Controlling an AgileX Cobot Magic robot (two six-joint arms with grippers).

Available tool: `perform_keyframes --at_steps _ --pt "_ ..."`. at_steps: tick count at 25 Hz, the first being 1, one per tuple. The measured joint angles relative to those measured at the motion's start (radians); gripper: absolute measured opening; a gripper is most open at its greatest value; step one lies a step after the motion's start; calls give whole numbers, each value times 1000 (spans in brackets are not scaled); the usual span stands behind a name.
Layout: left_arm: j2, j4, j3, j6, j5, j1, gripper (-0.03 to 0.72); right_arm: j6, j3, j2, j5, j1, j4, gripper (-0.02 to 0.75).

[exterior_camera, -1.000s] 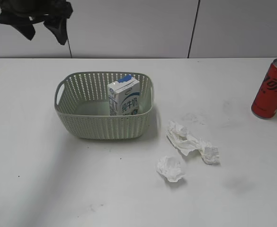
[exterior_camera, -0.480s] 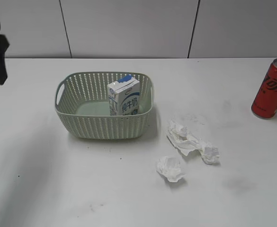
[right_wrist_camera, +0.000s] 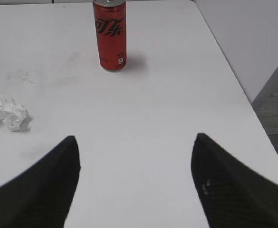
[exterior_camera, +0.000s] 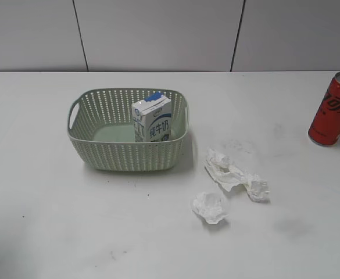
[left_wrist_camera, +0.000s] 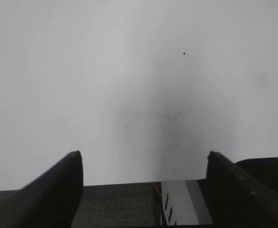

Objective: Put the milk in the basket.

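Observation:
The milk (exterior_camera: 152,120), a white carton with a blue top and blue characters, stands upright inside the pale green perforated basket (exterior_camera: 100,152) at the table's middle left. Neither arm shows in the exterior view. In the left wrist view my left gripper (left_wrist_camera: 142,156) is open and empty over bare white table near its front edge. In the right wrist view my right gripper (right_wrist_camera: 135,138) is open and empty over bare table, well short of the red can.
A red soda can (exterior_camera: 331,108) stands at the far right and also shows in the right wrist view (right_wrist_camera: 110,34). Two crumpled white tissues (exterior_camera: 235,175) (exterior_camera: 210,207) lie right of the basket; one shows in the right wrist view (right_wrist_camera: 8,110). The table's right edge (right_wrist_camera: 234,80) drops to the floor.
The left arm, dark at the upper left a second ago, moved to the left edge and then out of the exterior view. The milk and basket have not moved.

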Motion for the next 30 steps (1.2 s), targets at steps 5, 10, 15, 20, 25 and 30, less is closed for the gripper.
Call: perform_keyframes --at_steps 5,10,15,20,25,30 --pt "-187 0 137 0 -18 0 589 0 0 0 0 0 0 584" --pt "-368 0 262 0 -45 0 589 0 0 0 0 0 0 584" --pt "-522 -6 356 0 -67 0 589 0 0 0 0 0 0 584" --pt "-649 -9 359 0 -88 0 589 0 0 0 0 0 0 584" --pt "-753 -9 360 0 -91 0 589 0 0 0 0 0 0 584" --pt "-861 -8 362 0 -91 0 589 0 0 0 0 0 0 584"
